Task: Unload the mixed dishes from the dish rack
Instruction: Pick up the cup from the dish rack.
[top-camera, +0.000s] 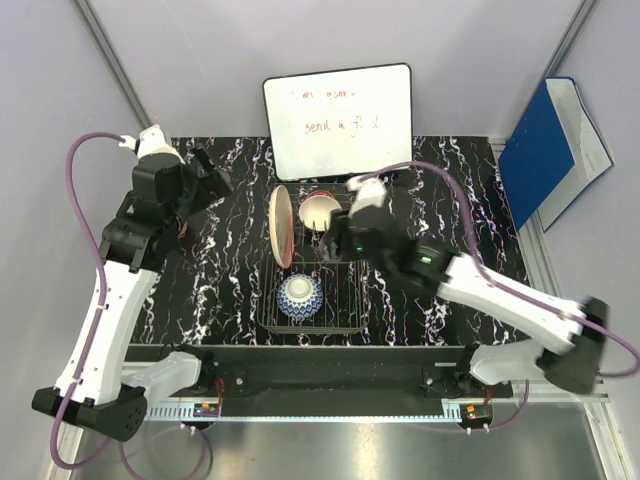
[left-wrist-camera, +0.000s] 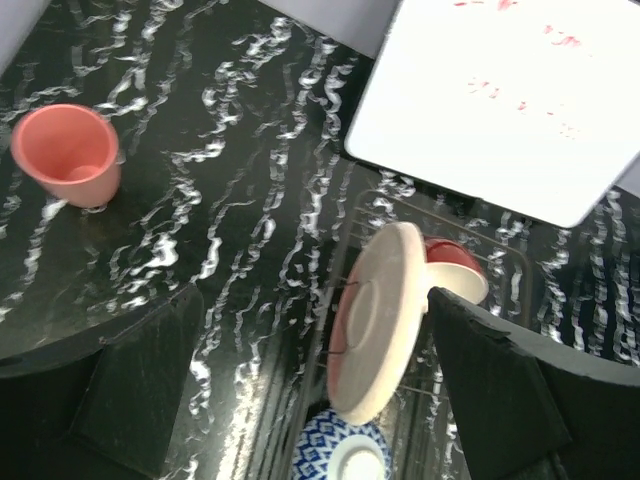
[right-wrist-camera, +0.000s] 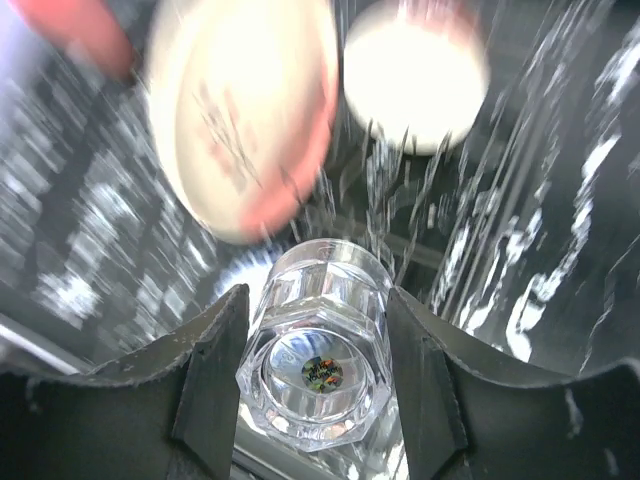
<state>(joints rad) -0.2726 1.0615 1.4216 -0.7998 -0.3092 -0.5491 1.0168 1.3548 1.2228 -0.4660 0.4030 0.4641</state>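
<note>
The small clear glass (right-wrist-camera: 318, 300) is in play, pinched between the dark fingers of the right gripper (right-wrist-camera: 318, 345), its jaws partway closed on the faceted walls. It hangs over the back of the rectangular black wire dish rack (top-camera: 348, 290); whether it has cleared the wires, I can't tell. Next it wants a straight lift, then a handover to the left gripper. Tight quarters: the pale pinkish-cream round plate (top-camera: 281, 225) stands on edge just left, the cream bowl with reddish markings (top-camera: 320, 210) is behind, and the blue-and-white patterned bowl (top-camera: 299, 297) is in front. The left gripper (left-wrist-camera: 312, 300) hovers wide open and empty. The salmon-pink plastic cup (left-wrist-camera: 68, 155) sits out on the table. The white whiteboard (top-camera: 338, 120) stands behind the rack.
</note>
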